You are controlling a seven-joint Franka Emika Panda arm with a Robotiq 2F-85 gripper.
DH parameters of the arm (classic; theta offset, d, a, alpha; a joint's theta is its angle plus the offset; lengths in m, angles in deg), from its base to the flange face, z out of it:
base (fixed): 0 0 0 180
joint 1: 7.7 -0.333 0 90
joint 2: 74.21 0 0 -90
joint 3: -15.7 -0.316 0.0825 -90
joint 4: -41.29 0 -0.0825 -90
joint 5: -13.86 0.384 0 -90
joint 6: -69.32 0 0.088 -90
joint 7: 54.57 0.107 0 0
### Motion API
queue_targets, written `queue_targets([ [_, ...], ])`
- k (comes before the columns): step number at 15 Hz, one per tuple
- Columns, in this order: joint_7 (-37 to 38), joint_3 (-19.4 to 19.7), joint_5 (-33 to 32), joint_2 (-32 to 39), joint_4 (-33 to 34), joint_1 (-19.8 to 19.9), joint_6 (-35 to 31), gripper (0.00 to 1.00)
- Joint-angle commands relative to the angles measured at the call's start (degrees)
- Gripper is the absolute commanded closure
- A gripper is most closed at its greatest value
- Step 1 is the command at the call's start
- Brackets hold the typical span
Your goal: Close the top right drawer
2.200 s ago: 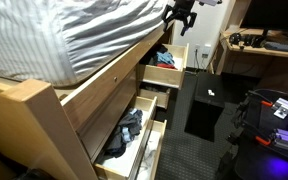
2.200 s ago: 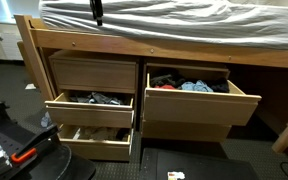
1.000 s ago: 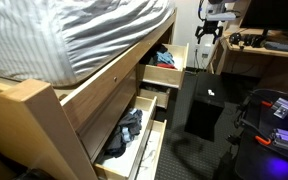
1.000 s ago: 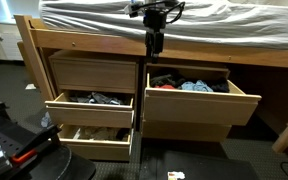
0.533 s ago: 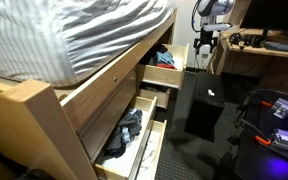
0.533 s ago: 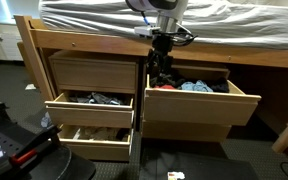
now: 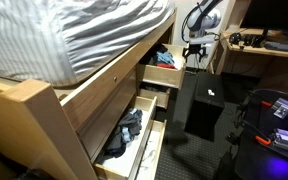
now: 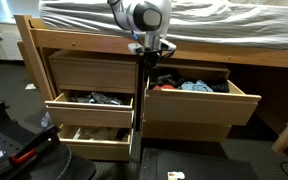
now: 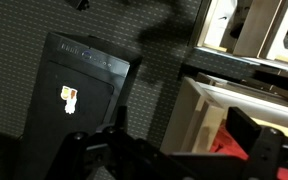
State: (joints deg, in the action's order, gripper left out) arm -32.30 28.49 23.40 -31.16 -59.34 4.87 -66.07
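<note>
Claw [image 7: 195, 57] spread wide near open top right drawer [image 8: 189, 103]; black tower [image 9: 94, 90] on floor below.

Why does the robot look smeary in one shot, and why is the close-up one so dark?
In an exterior view the arm looks motion-smeared, while the top right drawer is sharp. The wrist view is dim and grainy: the hand is a soft dark silhouette near the lens, and the pale wood is bright. In an exterior view the striped bedding is brightest.

Hand [image 7: 195, 57] pts down, 2 fingers [image 9: 89, 148] wide apart, empty; arm [image 8: 140, 15] bent above.
</note>
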Motion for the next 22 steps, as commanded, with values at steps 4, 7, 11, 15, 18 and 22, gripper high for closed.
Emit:
queue_targets([
  [4, 13.19, 3.25, -1.99, 10.62, 6.22, -6.49, 0.28, 0.00],
  [7, 15.12, 4.15, -2.45, 12.01, 8.03, -7.58, 1.28, 0.00],
  [11, 20.25, 9.32, -6.03, 11.52, 6.26, -9.08, 3.89, 0.00],
  [15, 21.75, 12.18, -7.73, 10.94, 3.57, -7.10, 6.01, 0.00],
  [18, 20.54, 7.66, -5.24, 10.91, 5.45, -8.05, 6.45, 0.00],
  [22, 20.72, 7.65, -5.09, 10.89, 5.39, -8.03, 6.39, 0.00],
])
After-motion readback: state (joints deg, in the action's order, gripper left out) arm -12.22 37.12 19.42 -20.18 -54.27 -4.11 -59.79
